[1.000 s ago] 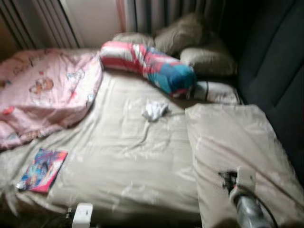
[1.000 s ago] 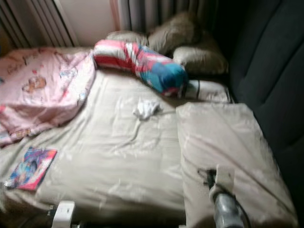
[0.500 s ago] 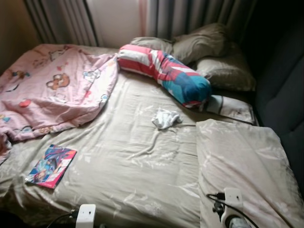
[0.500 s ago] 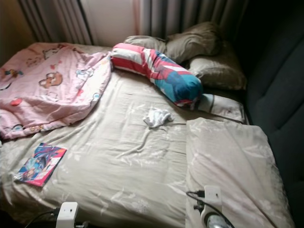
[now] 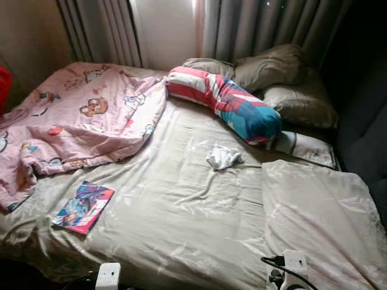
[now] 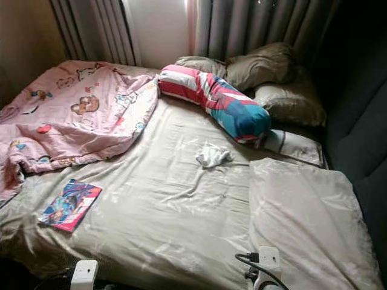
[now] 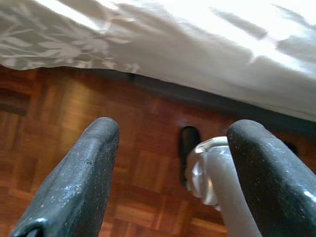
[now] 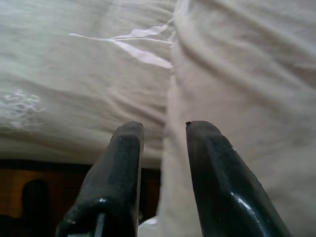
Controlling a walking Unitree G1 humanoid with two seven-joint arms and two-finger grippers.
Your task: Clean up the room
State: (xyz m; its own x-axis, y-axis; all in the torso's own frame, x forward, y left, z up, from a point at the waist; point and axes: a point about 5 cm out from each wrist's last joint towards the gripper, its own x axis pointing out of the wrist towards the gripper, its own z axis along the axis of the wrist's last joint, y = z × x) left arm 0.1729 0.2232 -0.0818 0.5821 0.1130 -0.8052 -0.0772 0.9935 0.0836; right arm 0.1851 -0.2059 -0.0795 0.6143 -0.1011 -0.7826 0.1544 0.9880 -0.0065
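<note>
A bed [image 5: 181,211] with a beige sheet lies before me. On it are a crumpled white cloth [image 5: 223,158] near the middle, a colourful book [image 5: 83,206] at the front left, and a rumpled pink blanket [image 5: 78,121] at the back left. A red, white and blue bolster [image 5: 227,104] lies across the head end. My left gripper [image 7: 175,131] hangs open over the wooden floor beside the bed's edge. At the bed's front edge my right gripper [image 8: 163,126] is open by a narrow gap, holding nothing, beside a beige pillow [image 5: 320,211].
Brown pillows [image 5: 284,78] are piled at the head, under grey curtains [image 5: 254,24]. A dark upholstered panel [image 5: 363,121] runs along the right side. A pale shiny tube [image 7: 217,177] and a dark lump [image 7: 188,143] show on the parquet floor [image 7: 74,103] by the bed.
The camera has swung left and up, so more of the pink blanket shows. My right arm now shows nearer the picture's bottom edge. Things on the bed have not moved.
</note>
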